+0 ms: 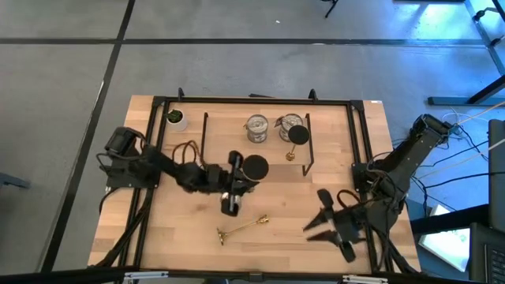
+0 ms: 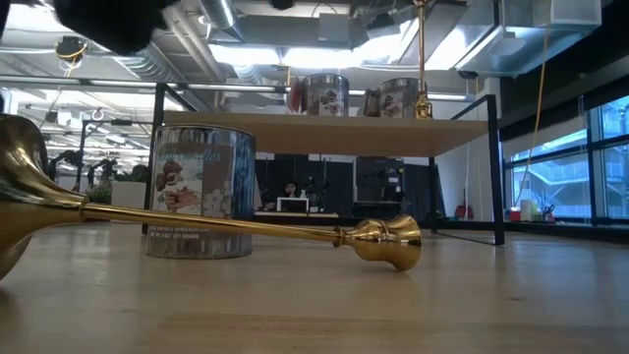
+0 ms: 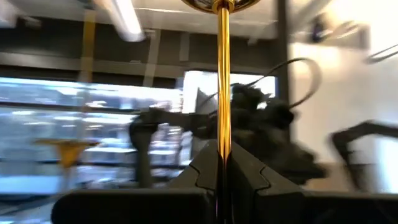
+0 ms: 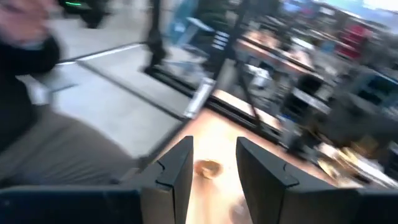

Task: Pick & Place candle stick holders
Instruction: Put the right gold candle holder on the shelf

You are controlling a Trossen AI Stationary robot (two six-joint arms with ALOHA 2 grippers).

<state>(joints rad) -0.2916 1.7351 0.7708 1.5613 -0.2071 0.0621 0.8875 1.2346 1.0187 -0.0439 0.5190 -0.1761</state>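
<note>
By the table's (image 1: 181, 229) far left corner sits a small potted plant (image 1: 175, 118). The left gripper (image 3: 222, 168) hovers mid-table, pinched tight on the stem of 1 brass candlestick (image 3: 222, 81), whose dark disc shows from above. Below it, a 2nd candlestick (image 1: 243, 228) lies flat on the wood, near the front edge. On the black rack (image 1: 308, 146) stand 2 silvery cups (image 1: 256, 128) and a 3rd candlestick (image 1: 297, 137), upright. The right gripper (image 1: 325, 223) moves at the front right, fingers spread apart, holding nothing.
</note>
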